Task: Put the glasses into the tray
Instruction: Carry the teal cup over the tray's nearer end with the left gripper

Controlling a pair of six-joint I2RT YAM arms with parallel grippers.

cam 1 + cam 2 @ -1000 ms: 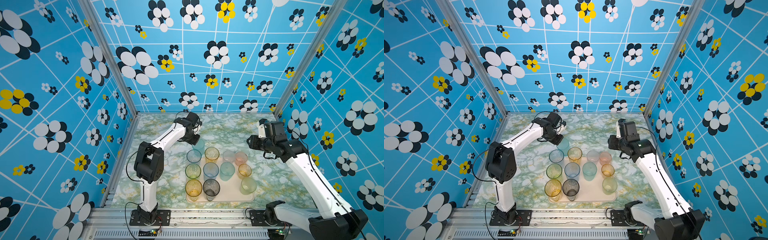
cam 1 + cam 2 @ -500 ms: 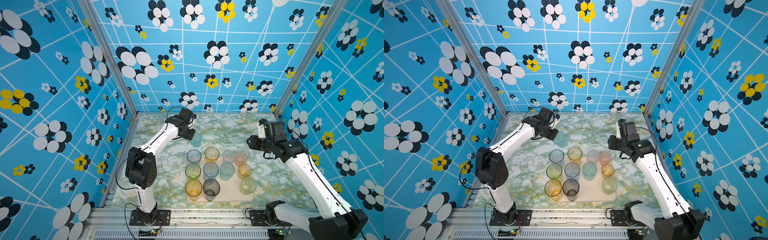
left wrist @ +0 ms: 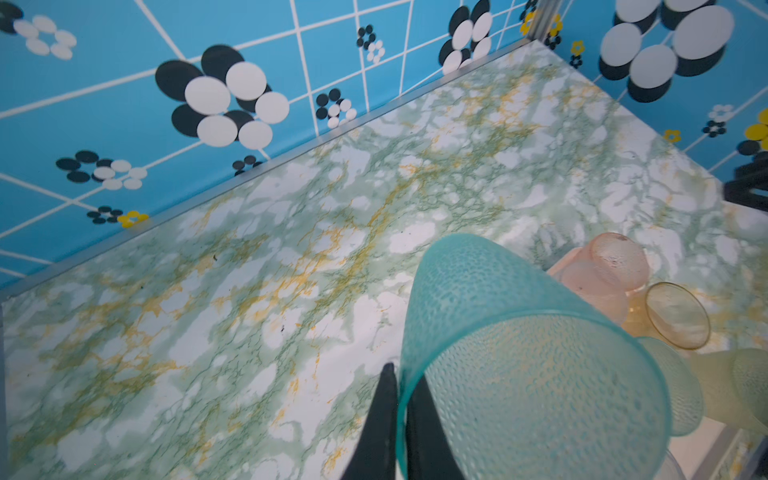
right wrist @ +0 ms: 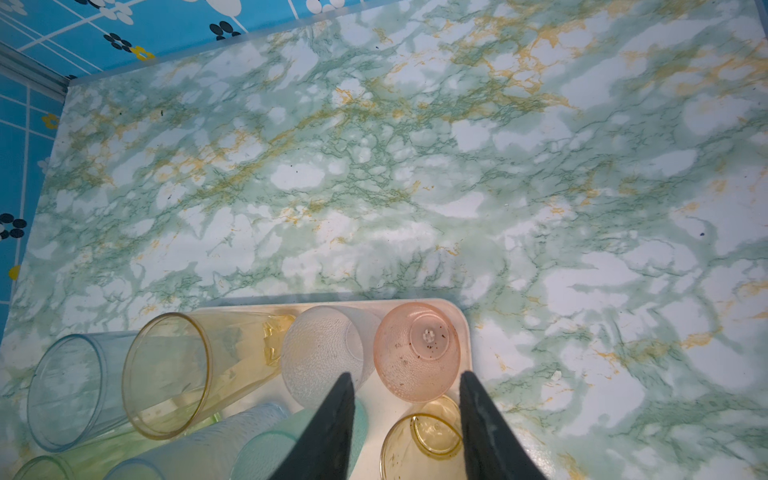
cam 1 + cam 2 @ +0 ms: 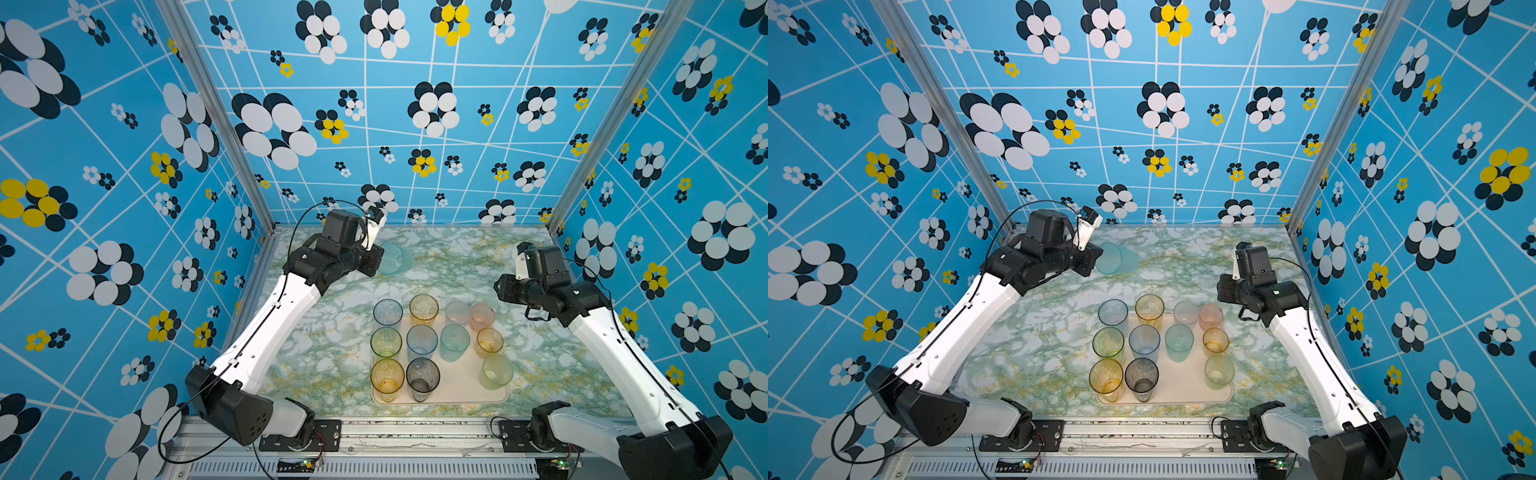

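The left gripper [image 3: 402, 372] has its two black fingers [image 3: 380, 419] pinched tight on the rim of a teal glass [image 3: 519, 332], and from the wrist view it looks like one finger is inside the rim and one outside. In both top views that teal glass [image 5: 390, 258] is tipped sideways with its mouth toward the gripper, over the marble table [image 5: 332, 353]. It's just left of centre and about halfway up the frame, well apart from the tray. Its base is clear of the table. The right gripper [image 4: 405, 374] has its fingers [image 4: 324, 428] spread with nothing between them. Under the gap there's a pink glass [image 4: 415, 353] and a small amber glass [image 4: 419, 436]. In a top view the right gripper [image 5: 500, 287] hangs right of centre, near the tray's far right corner. The tray [image 5: 457, 395] sits lower centre with eleven glasses [image 5: 422, 374] standing upright on it in rows: tall ones on the left side, short ones toward the right.
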